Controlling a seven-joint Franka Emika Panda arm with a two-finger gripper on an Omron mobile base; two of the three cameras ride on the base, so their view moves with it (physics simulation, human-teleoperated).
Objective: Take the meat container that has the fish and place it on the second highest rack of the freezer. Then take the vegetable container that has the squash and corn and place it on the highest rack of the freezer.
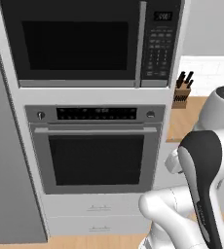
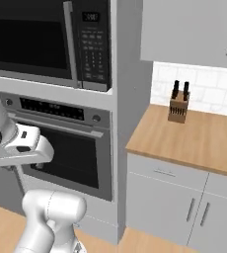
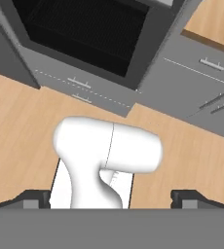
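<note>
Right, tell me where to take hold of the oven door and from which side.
Take the long handle bar that runs across the top of the oven door, near its middle. Come straight in from the front and close above and below it. The bar lies level and stands off the shut door, so a grip there should hold, and a centred grip would likely pull evenly.
</note>
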